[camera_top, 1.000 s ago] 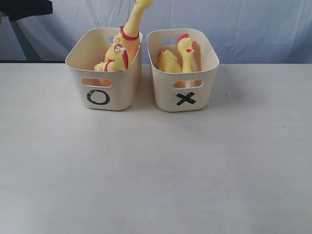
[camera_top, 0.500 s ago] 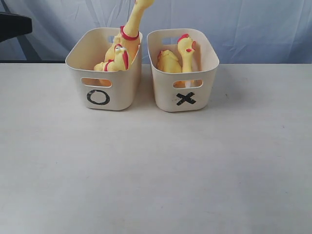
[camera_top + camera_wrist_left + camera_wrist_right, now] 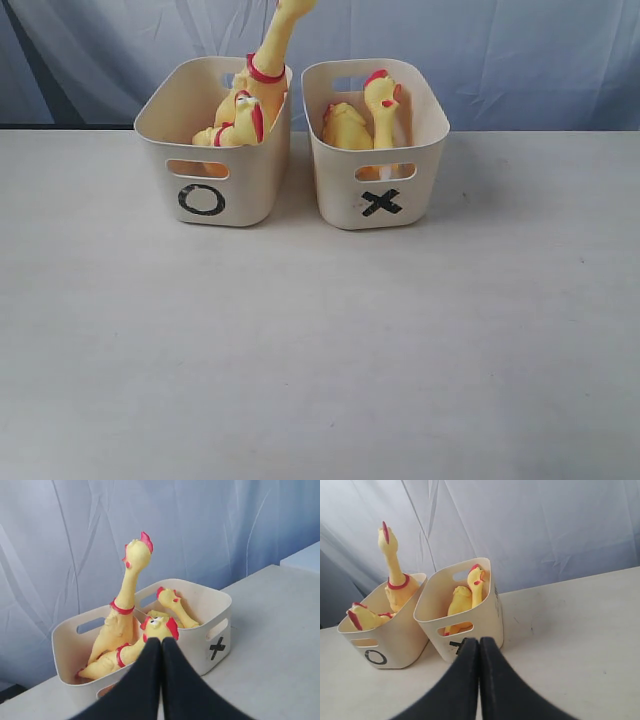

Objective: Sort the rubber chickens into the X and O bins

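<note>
O bin (image 3: 250, 188) beside X bin (image 3: 338, 190)

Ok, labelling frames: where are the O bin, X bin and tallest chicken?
O bin (image 3: 201, 199): exterior view, front wall.
X bin (image 3: 381, 203): exterior view, front wall.
tallest chicken (image 3: 266, 70): exterior view, red neck band.

You have a pale blue-grey cloth backdrop (image 3: 500, 60) hanging in loose vertical folds behind the whole scene, filling the far side from edge to edge. In front of it lies a wide off-white table (image 3: 320, 350), matte and faintly speckled, whose far edge meets the cloth along a thin dark strip (image 3: 60, 126) that you can see on the left of the exterior view. The light you are working in is soft and even, leaving only faint, blurred shadows on the tabletop.
</note>
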Controlling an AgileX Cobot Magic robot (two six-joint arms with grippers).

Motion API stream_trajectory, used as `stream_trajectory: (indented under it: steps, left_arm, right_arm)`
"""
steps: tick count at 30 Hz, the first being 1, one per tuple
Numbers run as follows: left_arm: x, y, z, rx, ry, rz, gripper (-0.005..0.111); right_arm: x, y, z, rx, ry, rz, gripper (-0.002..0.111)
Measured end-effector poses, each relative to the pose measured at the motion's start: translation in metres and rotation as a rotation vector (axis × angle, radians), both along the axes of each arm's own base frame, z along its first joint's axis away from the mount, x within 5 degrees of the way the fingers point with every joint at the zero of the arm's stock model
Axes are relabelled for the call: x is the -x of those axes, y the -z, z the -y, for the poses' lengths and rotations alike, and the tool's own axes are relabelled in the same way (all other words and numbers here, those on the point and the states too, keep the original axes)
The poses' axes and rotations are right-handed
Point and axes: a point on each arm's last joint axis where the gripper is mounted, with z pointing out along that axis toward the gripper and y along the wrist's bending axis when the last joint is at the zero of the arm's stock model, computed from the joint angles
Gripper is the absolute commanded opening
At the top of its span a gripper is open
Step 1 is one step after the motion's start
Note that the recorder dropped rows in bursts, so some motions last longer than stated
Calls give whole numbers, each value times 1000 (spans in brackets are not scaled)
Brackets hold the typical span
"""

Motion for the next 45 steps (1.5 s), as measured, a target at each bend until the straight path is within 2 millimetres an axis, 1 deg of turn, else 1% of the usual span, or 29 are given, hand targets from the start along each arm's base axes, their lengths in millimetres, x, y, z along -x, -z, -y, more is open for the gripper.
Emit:
stream_trajectory:
  steps: [4, 6, 10, 15, 17, 21, 30, 34, 42, 45]
  left_arm:
    - [13, -3, 1, 32, -41, 30, 0]
    - [17, -4, 1, 64, -52, 25, 0]
    - [19, -2, 3, 69, -39, 10, 0]
    - [20, -2, 3, 70, -36, 8, 0]
    - [20, -2, 3, 70, -36, 8, 0]
    - [20, -2, 3, 67, -36, 11, 0]
    - [23, -3, 4, 63, -36, 22, 0]
    - [40, -9, 7, 45, -47, 102, 0]
    - [92, -19, 20, -2, -37, 314, 0]
    - [107, -19, 23, -15, -33, 373, 0]
  right_arm:
    - [6, -3, 7, -22, 32, 33, 0]
    - [13, -5, 15, -43, 95, 68, 0]
    - [34, -9, 33, -85, 276, 166, 0]
    - [60, -11, 42, -118, 408, 274, 0]
    - [66, -11, 43, -120, 444, 299, 0]
    - [68, -11, 44, -119, 470, 308, 0]
    - [68, -11, 44, -121, 472, 308, 0]
    - [68, -11, 44, -121, 472, 308, 0]
    - [68, -11, 44, -121, 472, 308, 0]
    - [68, -11, 44, -121, 472, 308, 0]
